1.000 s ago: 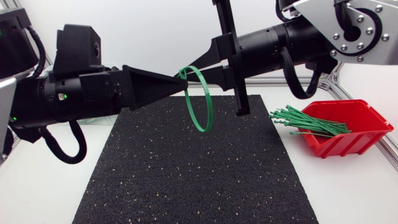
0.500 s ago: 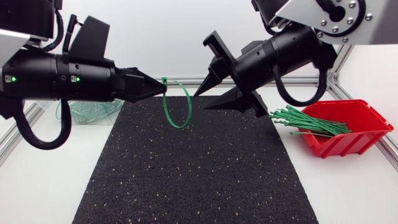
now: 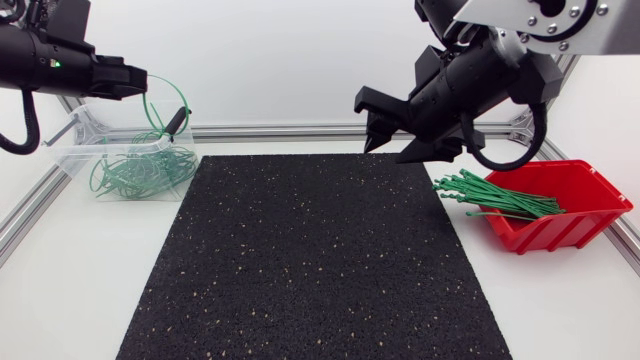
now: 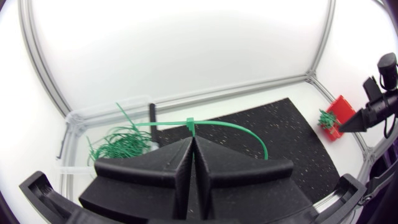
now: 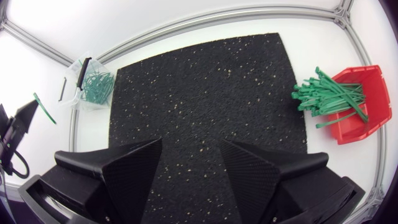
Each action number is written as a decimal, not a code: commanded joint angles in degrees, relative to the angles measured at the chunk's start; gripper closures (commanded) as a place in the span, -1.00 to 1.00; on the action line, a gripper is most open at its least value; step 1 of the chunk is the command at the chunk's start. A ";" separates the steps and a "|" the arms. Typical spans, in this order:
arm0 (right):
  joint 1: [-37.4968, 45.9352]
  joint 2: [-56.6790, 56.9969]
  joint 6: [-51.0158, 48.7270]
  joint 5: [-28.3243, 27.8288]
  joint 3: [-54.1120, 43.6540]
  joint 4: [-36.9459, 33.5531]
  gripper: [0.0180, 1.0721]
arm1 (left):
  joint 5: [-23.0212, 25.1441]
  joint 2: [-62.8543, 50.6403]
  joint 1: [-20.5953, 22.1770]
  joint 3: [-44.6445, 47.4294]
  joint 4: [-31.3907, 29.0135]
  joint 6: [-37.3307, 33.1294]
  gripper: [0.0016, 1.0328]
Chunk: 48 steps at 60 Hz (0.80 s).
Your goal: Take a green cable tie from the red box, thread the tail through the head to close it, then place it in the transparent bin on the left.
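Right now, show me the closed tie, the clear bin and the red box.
Tie (image 4: pixel 214 124), left wrist view, strap just past its head.
Bin (image 3: pixel 72 150), head view, bare left wall.
Box (image 3: pixel 570 232), head view, front wall.

A lab bench: white table (image 3: pixel 60 290), aluminium frame rails (image 3: pixel 300 130), black mat (image 3: pixel 310 260).

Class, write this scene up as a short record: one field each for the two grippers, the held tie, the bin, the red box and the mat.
left gripper: fingers shut on the tie, above the bin
right gripper: open, holding nothing, above the mat's far edge
tie: closed loop, not yet dropped
bin: heap of green ties inside
red box: straight ties, ends poking over its rim
mat: black, speckled, between bin and red box
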State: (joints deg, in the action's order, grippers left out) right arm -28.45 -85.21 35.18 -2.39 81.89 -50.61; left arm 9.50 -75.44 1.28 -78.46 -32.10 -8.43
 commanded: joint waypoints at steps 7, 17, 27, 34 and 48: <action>0.23 1.10 -6.26 6.61 0.55 0.86 -0.77 | -2.47 -6.83 -10.07 -6.71 7.14 -4.23 0.94; 0.15 3.03 -8.55 9.69 -0.85 3.15 -0.86 | -4.31 -14.03 -14.37 -10.75 13.90 -4.85 0.94; -0.21 4.97 -9.34 12.06 -2.61 4.29 -0.88 | -7.48 -20.80 -15.60 -13.13 20.06 -5.64 0.93; -0.29 6.20 -9.43 12.85 -3.66 4.47 -0.88 | -9.41 -23.88 -15.60 -13.13 22.96 -6.52 0.90; -1.44 8.22 -9.25 14.35 -4.02 4.03 -0.88 | -12.75 -29.24 -15.69 -14.01 27.00 -8.54 -0.96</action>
State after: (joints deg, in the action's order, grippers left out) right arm -28.88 -78.59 26.72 11.03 78.94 -46.30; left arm -2.33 -102.43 -14.15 -90.45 -5.72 -14.83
